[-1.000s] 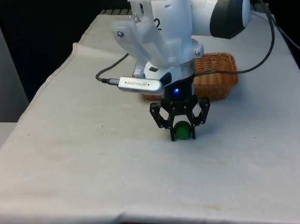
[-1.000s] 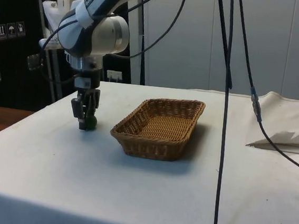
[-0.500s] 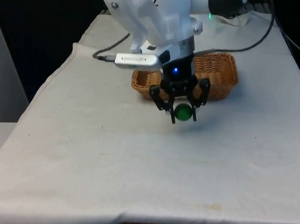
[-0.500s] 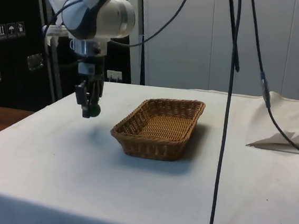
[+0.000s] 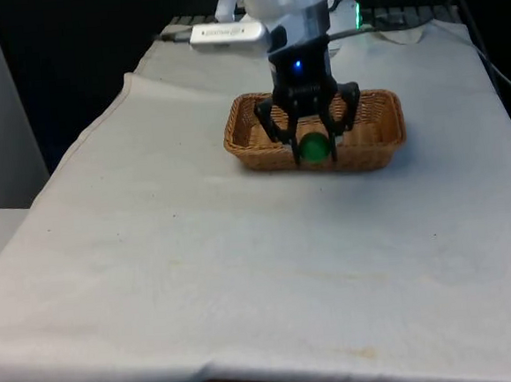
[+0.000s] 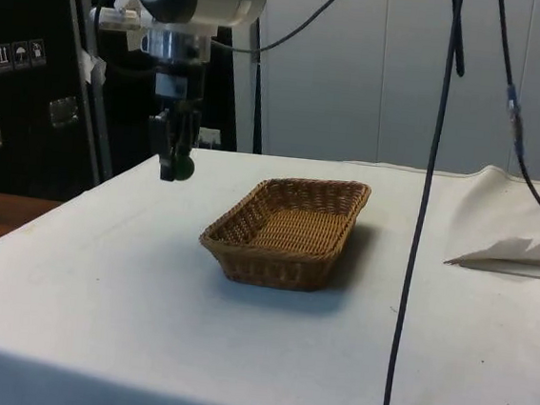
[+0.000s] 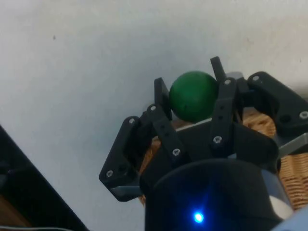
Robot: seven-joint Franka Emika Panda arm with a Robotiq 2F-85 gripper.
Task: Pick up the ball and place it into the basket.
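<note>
A small green ball hangs in the air, held between the black fingers of my gripper, which is shut on it. From the side the ball and gripper are well above the white cloth, to the left of the basket and short of its near rim. The wrist view has the ball clamped between both fingers, with cloth under it and wicker beside the gripper body. The brown wicker basket is rectangular and holds nothing.
Black cables hang down in front of the side camera. Folded white cloth lies at the side view's right. The table's cloth edge drops off at the front view's left.
The gripper has lifted the ball off the cloth and risen, carrying it towards the basket.
</note>
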